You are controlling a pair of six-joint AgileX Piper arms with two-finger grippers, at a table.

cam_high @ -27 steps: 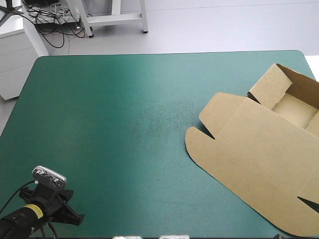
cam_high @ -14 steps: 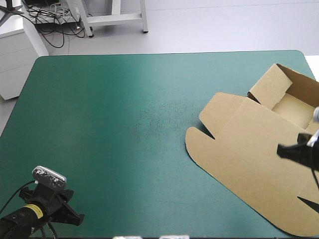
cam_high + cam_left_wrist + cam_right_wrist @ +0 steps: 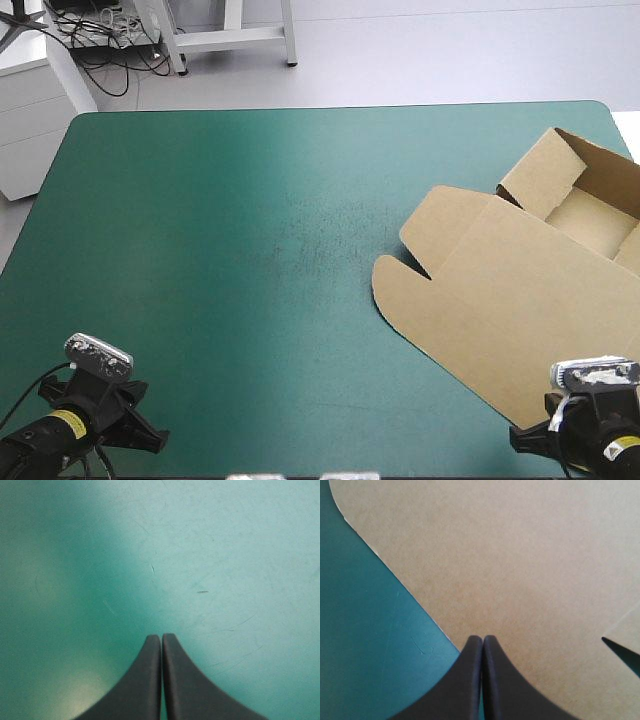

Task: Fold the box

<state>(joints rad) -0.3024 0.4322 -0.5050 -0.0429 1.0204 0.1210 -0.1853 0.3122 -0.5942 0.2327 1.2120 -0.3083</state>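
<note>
A: Where do we stand with the box [image 3: 520,310]?

B: Its tray [image 3: 592,218] end is standing, with one wall [image 3: 540,172] plainly raised. The lid [image 3: 490,300] lies flat on the teal-green tabletop [image 3: 230,250] on the tray's nearer side. We'd judge the walls done or almost done, with nothing in hand right now.

A: And our grippers?

B: The left gripper [image 3: 161,639] has its black fingers pressed together with nothing between them. It sits over bare tabletop, well apart from the box, out beyond the lid's rounded corner. The right gripper [image 3: 483,639] is closed and empty too, hovering over the lid's near edge, where board meets tabletop. It isn't touching the board.

A: Anything in the tray?

B: Nothing we can make out. Its floor shows bare brown board, though part of it runs out of sight.

A: So what next?

B: If a wall needs tucking, we'd open the right gripper, carry it across the lid to the tray and press the loose flap inside. The left would have a long reach to steady the lid.
</note>
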